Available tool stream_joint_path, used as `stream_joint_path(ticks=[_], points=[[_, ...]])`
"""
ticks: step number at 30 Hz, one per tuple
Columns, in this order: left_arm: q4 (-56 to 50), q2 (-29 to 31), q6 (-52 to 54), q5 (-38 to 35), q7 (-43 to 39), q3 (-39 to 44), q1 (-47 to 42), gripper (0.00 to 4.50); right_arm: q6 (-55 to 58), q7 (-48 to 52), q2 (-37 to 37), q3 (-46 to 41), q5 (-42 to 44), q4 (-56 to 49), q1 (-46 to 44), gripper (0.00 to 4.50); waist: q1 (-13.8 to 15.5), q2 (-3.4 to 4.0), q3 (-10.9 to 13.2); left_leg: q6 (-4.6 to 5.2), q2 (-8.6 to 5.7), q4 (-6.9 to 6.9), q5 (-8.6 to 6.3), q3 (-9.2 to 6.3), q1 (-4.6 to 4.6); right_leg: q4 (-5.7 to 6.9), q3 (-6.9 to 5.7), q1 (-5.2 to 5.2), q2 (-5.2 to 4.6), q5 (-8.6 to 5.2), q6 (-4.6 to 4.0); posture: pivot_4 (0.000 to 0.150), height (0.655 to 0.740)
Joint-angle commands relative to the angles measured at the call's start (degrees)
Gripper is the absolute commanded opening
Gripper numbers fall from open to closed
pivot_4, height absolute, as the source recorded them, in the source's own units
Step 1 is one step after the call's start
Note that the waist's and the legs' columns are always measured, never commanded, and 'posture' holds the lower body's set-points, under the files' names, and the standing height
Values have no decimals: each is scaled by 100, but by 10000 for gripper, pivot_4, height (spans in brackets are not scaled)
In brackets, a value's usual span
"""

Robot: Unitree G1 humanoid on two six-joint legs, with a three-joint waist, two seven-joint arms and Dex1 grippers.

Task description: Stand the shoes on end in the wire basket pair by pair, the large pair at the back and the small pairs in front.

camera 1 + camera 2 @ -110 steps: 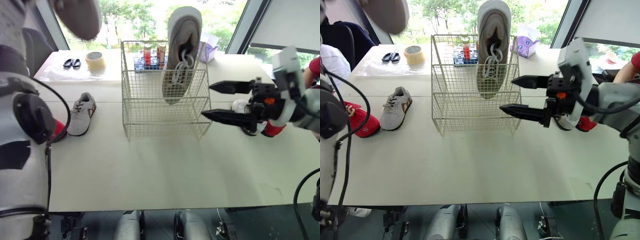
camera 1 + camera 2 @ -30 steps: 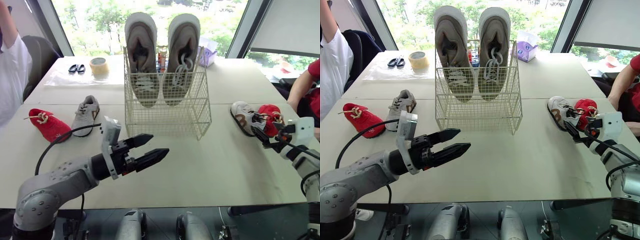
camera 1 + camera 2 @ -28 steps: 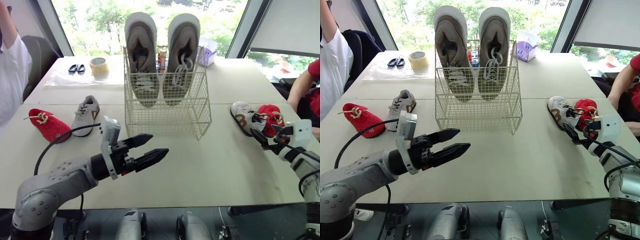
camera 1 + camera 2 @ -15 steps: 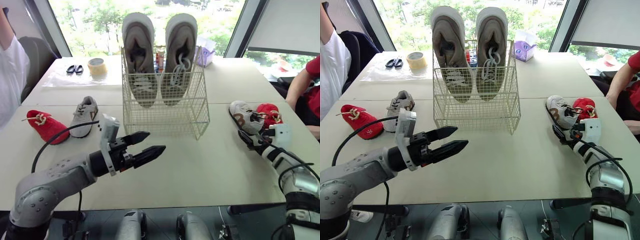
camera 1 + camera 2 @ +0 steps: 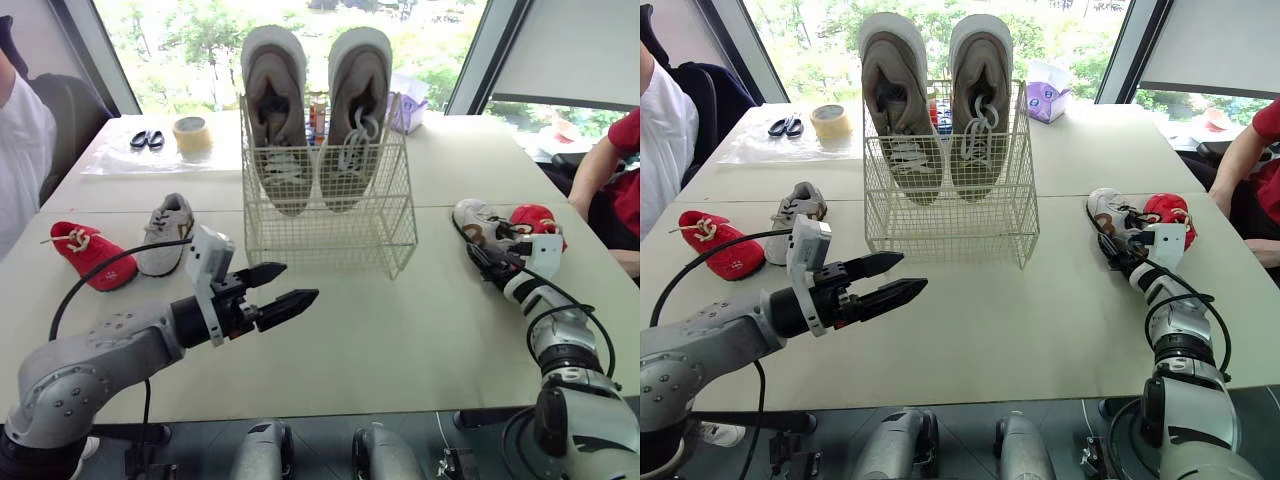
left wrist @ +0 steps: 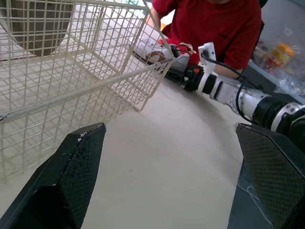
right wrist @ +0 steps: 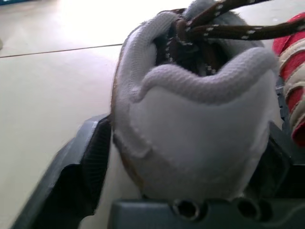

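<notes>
step in hand, as judged: pick-up of a small shoe for the front row. the large pair [image 5: 276, 110] stands on end at the back of the wire basket [image 5: 330, 238]; the front of the basket holds no shoe. the small grey shoe [image 5: 1110, 215] lies on the table to the right of the basket, with a red shoe [image 5: 1167, 212] just beside it on the side away from the basket.

to do it well: close across the firm heel below the collar, keep the laces out of the pinch, and lift straight up before swinging toward the basket, so the red shoe is not dragged.

pose: the right arm lies low and stretched out; the right gripper [image 5: 1118, 254] meets the heel with jaws spread, one of its fingers [image 7: 90, 162] on each side, not seen to pinch. the left gripper [image 5: 300, 281] hovers before the basket's left front corner, jaws released, holding nothing.
</notes>
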Motion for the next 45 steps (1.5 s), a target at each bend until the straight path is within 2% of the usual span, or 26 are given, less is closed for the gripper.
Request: stream_joint_path(ticks=[1, 3, 5, 8, 12, 15, 17, 19, 24, 26, 29, 38, 45], points=[[-92, 138, -54, -193, 52, 149, -95, 45000, -236, -3, 119, -40, -30, 276, -78, 22290, -18, -1, 0, 0, 0, 0, 0, 0, 1, 0, 0, 0, 0, 0, 0, 1500, 7351], [-87, 205, -56, -251, 82, 158, -97, 45000, -310, -1, 150, -51, -36, 334, -107, 17275, -63, -1, -1, 0, 1, 0, -1, 0, 13, -2, 0, 13, 0, 0, 0, 1500, 7351], [-88, 257, -59, -307, 119, 148, -123, 45000, -362, 12, 192, -30, -53, 321, -118, 14941, -94, -1, -1, 1, 3, -7, -2, 0, 27, -9, 0, 27, -2, 0, 0, 1500, 7351], [-64, 352, -67, -566, 153, 190, -208, 45000, -426, 63, 203, -12, -35, 84, -124, 14941, -106, -1, -1, 0, 5, -21, -2, 1, 41, -20, 1, 37, -3, 0, 0, 1500, 7351], [374, 869, -71, -1652, -129, 758, -594, 45000, -228, 106, -99, -95, 160, -1175, -295, 14941, -115, 16, 11, -3, 4, -41, 0, 5, 46, -20, 7, 30, -11, 0, -1, 1500, 7351], [1385, 1473, 15, -2261, -611, 1327, -1272, 45000, 232, 319, -730, -73, 205, -2421, -800, 14941, -100, 51, 31, -13, -10, -71, 10, 15, 43, -17, 18, 1, -21, 3, 4, 1500, 7351], [2022, 1719, 77, -2372, -884, 1480, -1697, 45000, 522, 482, -1075, -8, 227, -2954, -1148, 14941, -96, 85, 52, -13, -13, -76, 10, 20, 39, -15, 18, -8, -21, 8, 17, 1500, 7351], [2957, 1872, 128, -2387, -1280, 1567, -2326, 45000, 846, 630, -1399, 82, 292, -3247, -1803, 14941, -102, 86, 52, -13, -26, -92, 10, 26, 44, -17, 20, -13, -19, 10, 23, 1500, 7351], [5084, 1896, 136, -1415, -2291, 1284, -3966, 45000, 1737, 1689, -1767, 485, 880, -4142, -3230, 14941, -109, 71, 48, -25, -6, -108, 16, 26, 58, -24, 18, -6, 13, 1, 14, 1500, 7351], [5587, 1845, 228, -1056, -2641, 1102, -4498, 45000, 1947, 2094, -1779, 669, 1033, -4411, -3574, 14941, -112, 68, 54, -26, -3, -104, 16, 37, 58, -20, 18, -5, 13, 1, 14, 1500, 7351], [6491, 1639, 1002, -938, -3174, 842, -5540, 45000, 1700, 2790, -1537, 1238, 900, -4692, -4106, 14941, -109, 66, 55, -26, -1, -102, 16, 59, 50, -24, 22, -14, 11, 4, 13, 1500, 7351], [7003, 1117, 1790, 171, -4330, 406, -6695, 45000, 1513, 3669, -939, 1816, 929, -5179, -4224, 14941, -98, 29, 71, -25, -2, -92, 15, 61, 29, -21, 21, -25, 8, 5, 14, 1500, 7351], [7108, 962, 2239, 614, -4686, 472, -6945, 45000, 1458, 3687, -704, 1833, 894, -5213, -4047, 14941, -122, 28, 71, -32, 1, -93, 20, 71, 27, 9, 30, -48, 7, 4, 15, 1500, 7351]])
